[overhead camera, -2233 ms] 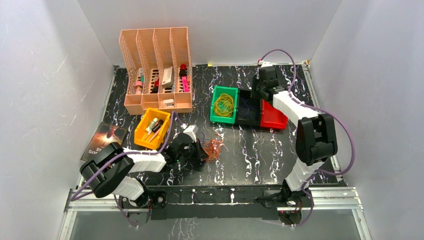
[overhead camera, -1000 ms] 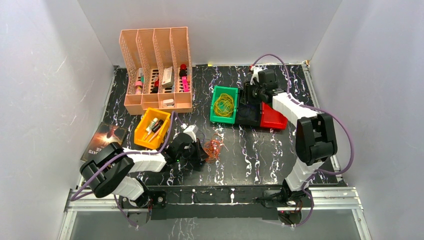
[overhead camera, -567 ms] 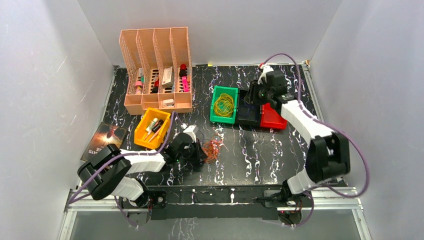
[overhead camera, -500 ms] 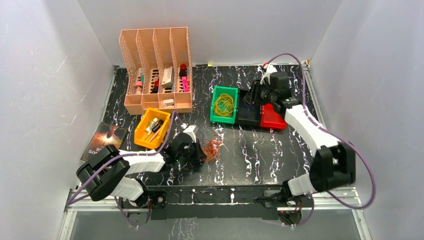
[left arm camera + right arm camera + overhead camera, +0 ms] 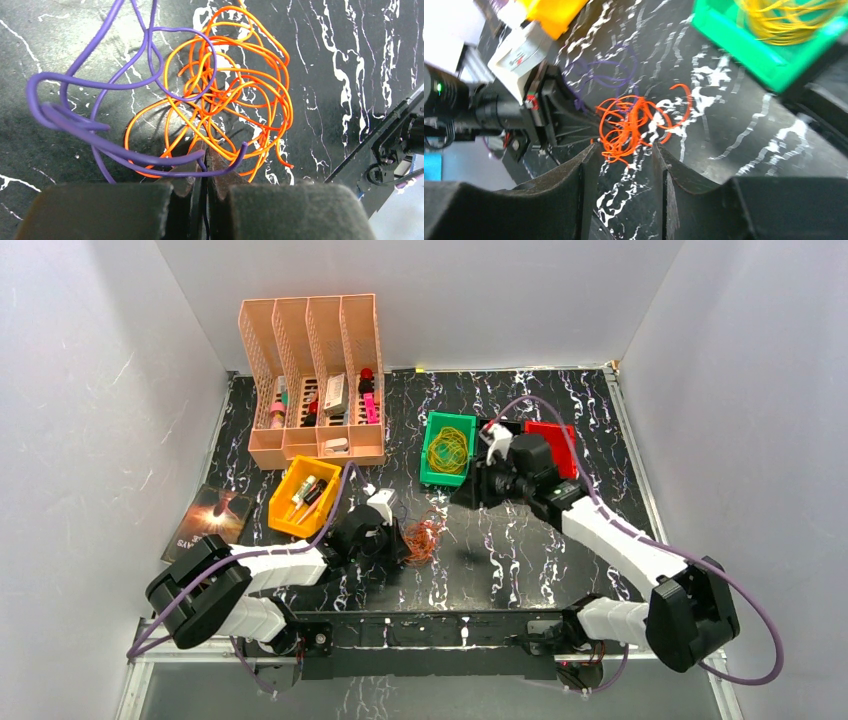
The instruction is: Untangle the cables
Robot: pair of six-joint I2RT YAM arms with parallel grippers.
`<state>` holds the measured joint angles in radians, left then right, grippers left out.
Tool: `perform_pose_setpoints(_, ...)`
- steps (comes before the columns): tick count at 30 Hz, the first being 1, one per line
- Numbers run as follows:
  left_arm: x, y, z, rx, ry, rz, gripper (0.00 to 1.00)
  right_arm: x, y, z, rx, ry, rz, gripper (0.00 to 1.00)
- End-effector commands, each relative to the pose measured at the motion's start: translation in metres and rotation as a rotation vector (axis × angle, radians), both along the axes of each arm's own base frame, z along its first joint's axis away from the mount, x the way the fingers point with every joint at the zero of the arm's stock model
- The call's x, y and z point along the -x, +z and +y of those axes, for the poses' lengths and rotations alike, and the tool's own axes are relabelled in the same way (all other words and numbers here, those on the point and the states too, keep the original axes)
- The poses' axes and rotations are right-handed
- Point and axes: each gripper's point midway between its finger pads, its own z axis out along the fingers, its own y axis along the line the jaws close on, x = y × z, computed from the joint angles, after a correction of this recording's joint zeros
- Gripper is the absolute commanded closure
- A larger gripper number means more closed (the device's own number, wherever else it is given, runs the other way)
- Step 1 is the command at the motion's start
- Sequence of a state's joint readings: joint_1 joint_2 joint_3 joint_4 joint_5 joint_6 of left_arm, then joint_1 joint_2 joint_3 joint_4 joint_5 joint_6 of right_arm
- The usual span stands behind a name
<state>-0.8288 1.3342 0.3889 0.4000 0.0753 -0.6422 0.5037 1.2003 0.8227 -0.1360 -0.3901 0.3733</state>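
Cables (image 5: 428, 535): orange and purple loops, one knotted bundle, mid-front of desk (image 5: 520, 550). Yellow loops (image 5: 448, 448) already apart, in green bin (image 5: 428, 476). Left tool (image 5: 202, 152) pinched tight on a purple strand. Right tool (image 5: 626, 150) half spread, empty, aimed at bundle. Separation judged partly done.

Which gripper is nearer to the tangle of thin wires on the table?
Left. The left gripper is shut on the wire tangle; the right gripper is open and apart from it, toward the green bin.
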Motion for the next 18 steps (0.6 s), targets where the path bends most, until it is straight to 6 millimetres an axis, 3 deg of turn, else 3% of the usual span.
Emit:
perform_pose_setpoints(1,0.001,0.016,-0.011,0.056,-0.072,-0.057,1.0,0.016,0.011,0.04,-0.091,0.155,-0.115,0.49)
perform_pose_setpoints(11,0.011,0.016,-0.016,0.058,-0.172,-0.063,1.0,0.002,-0.021,0.083,-0.112,0.352,-0.332,0.4)
perform_pose_setpoints(18,0.014,0.016,-0.013,0.053,-0.169,-0.058,1.0,-0.003,-0.035,0.111,-0.163,0.483,-0.332,0.35)
